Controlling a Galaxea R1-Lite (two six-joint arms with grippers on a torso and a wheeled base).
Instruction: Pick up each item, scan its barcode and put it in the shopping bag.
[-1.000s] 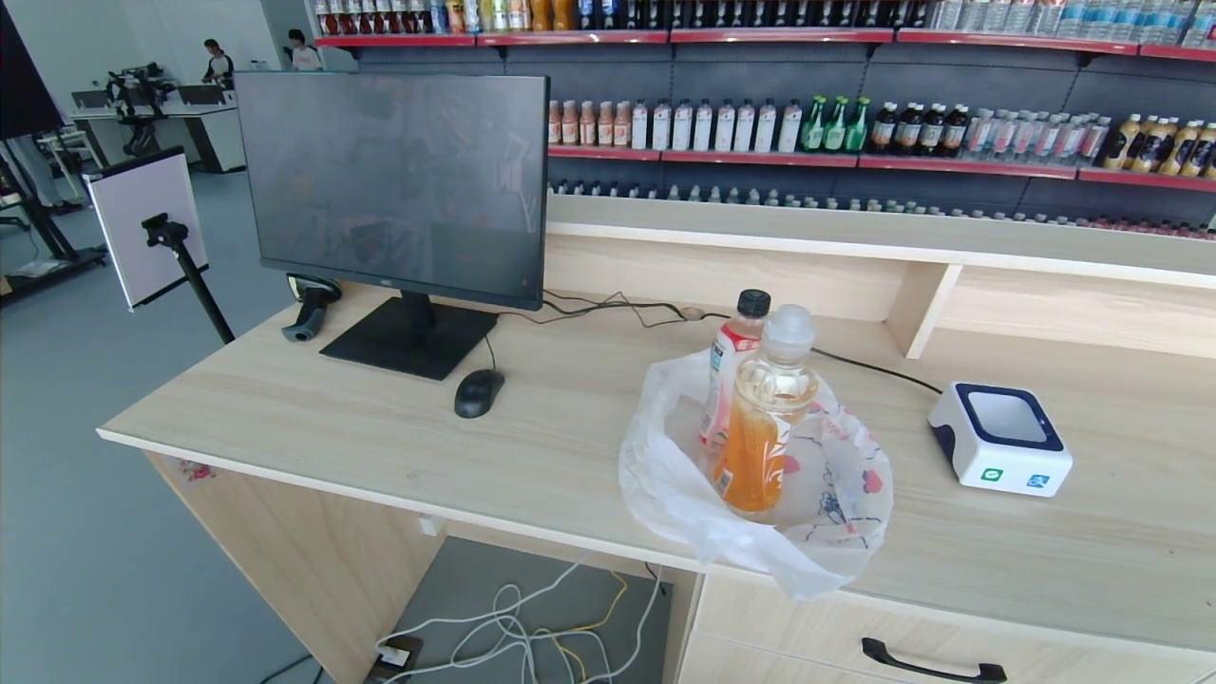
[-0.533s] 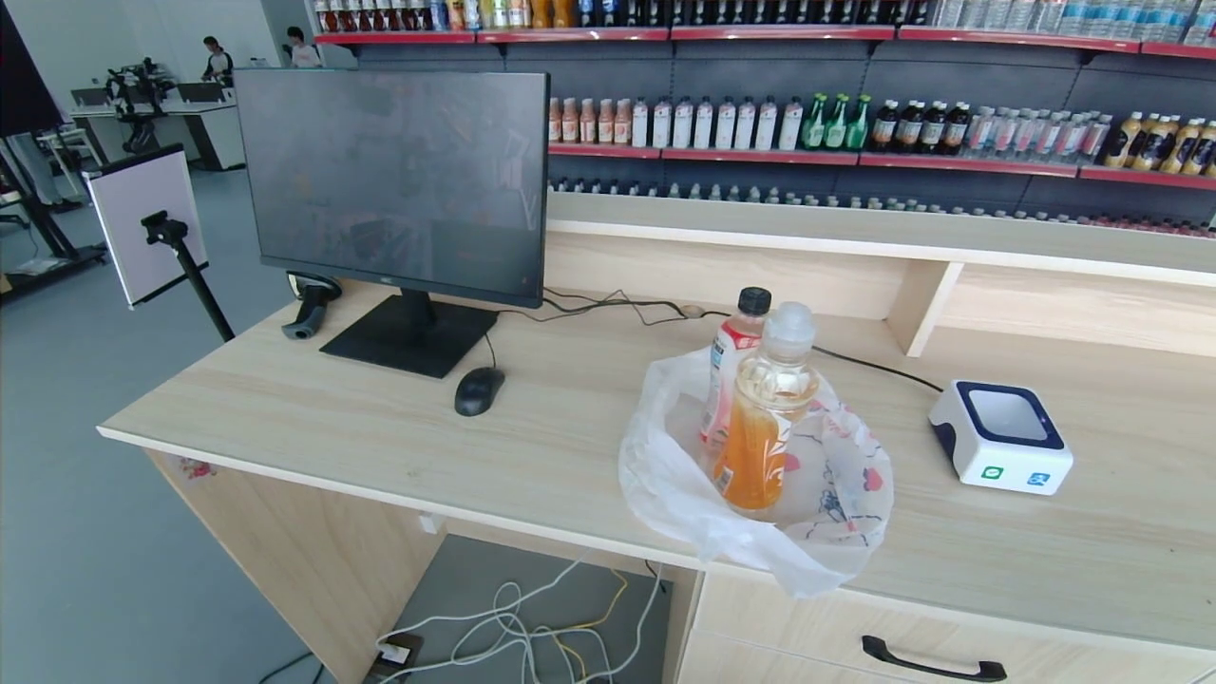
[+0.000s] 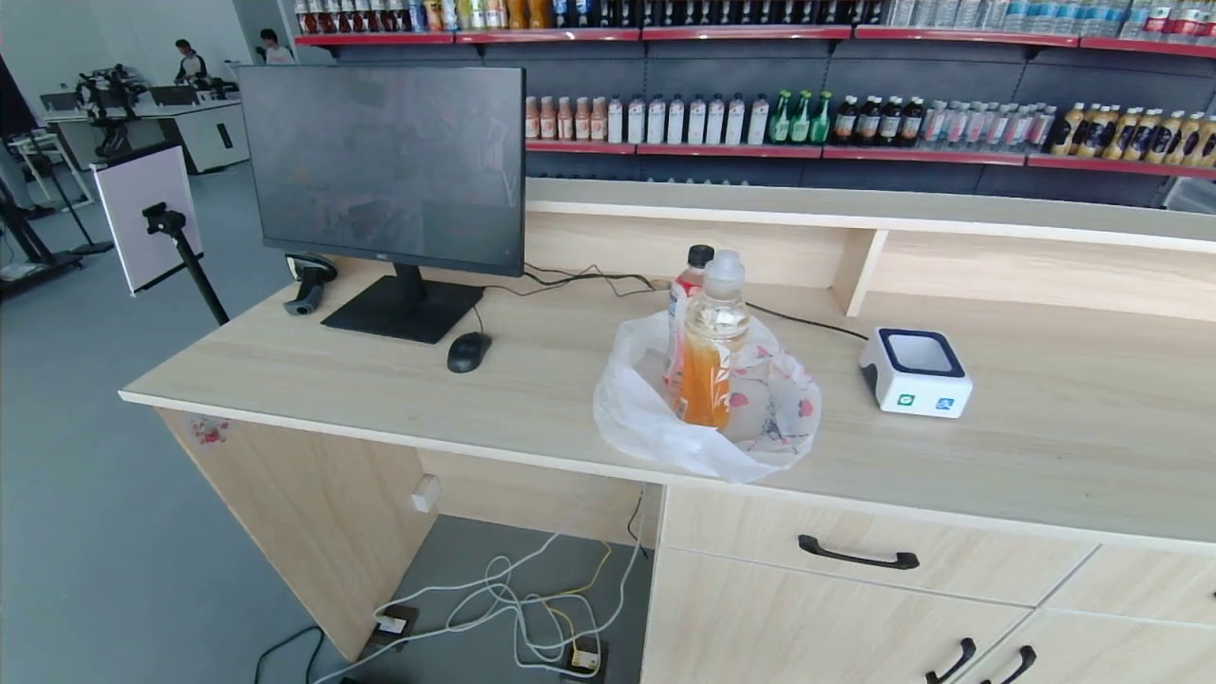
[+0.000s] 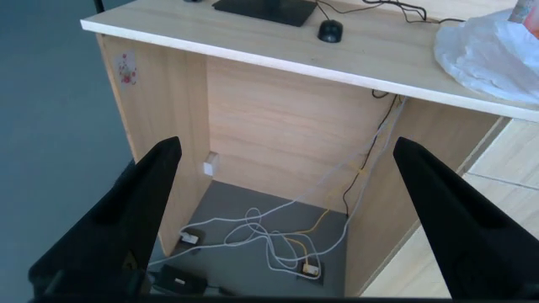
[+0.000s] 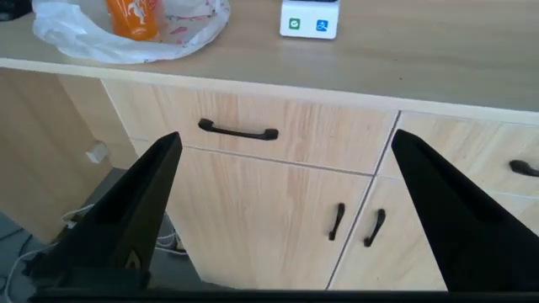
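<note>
Shop shelving with red edges lines the back wall, packed with rows of drink bottles. Grey floor stretches away to the left of a long pale wooden counter, which has a raised ledge along its rear. Drawers with black handles sit under its right part. Under the left part is a kneehole with loose white and yellow cables on the floor.

A dark monitor stands at the counter's left rear. Just left of its base is a handheld scanner, and a black mouse lies in front.

Near the middle, a thin white shopping bag with a red flower print lies open, its front folds at the counter's front edge. Two bottles stand upright inside it, touching. One is an orange drink bottle with a clear cap and an orange label. Behind it is a bottle with a black cap. The label print is too small to read.

To the right, apart from the bag, sits a white box barcode scanner with a green and a blue icon on its front.

The left gripper hangs low before the kneehole, fingers spread wide, holding nothing. The right gripper hangs before the drawers, likewise spread wide with nothing held.
</note>
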